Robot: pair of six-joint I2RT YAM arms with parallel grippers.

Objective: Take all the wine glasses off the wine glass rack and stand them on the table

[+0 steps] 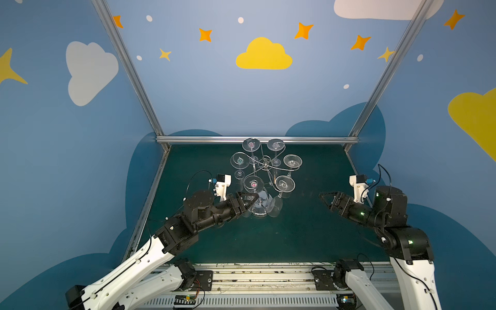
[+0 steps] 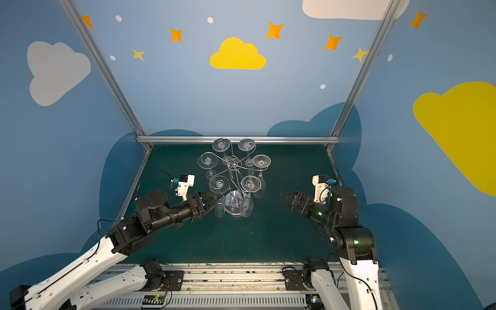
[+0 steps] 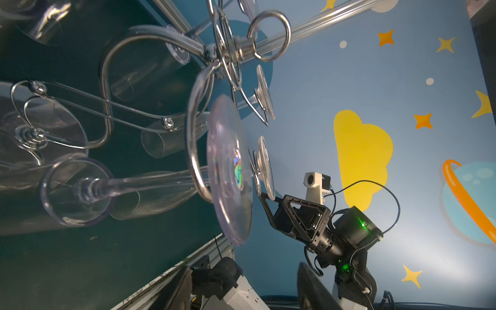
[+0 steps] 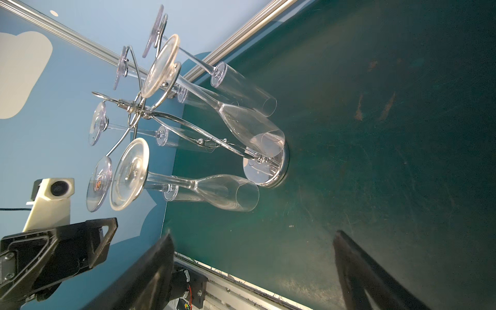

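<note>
Wine glass (image 1: 253,184): hung upside down, foot caught in a scroll of the wine glass rack (image 1: 265,161), mid-desk (image 1: 295,236).
Left fingers (image 4: 80,233): parted beside its stem, seemingly for sliding it out; nothing gripped.
Right fingers (image 4: 357,268): spread wide, kept well apart.

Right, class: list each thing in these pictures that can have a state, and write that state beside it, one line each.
wine glass rack: upright on its round base, all six arms loaded.
wine glasses: six, all hanging upside down, feet up, none taken off.
left tool: open, holding nothing, tips by the foot of the front-left glass.
right tool: open, empty, well apart from the rack.
</note>
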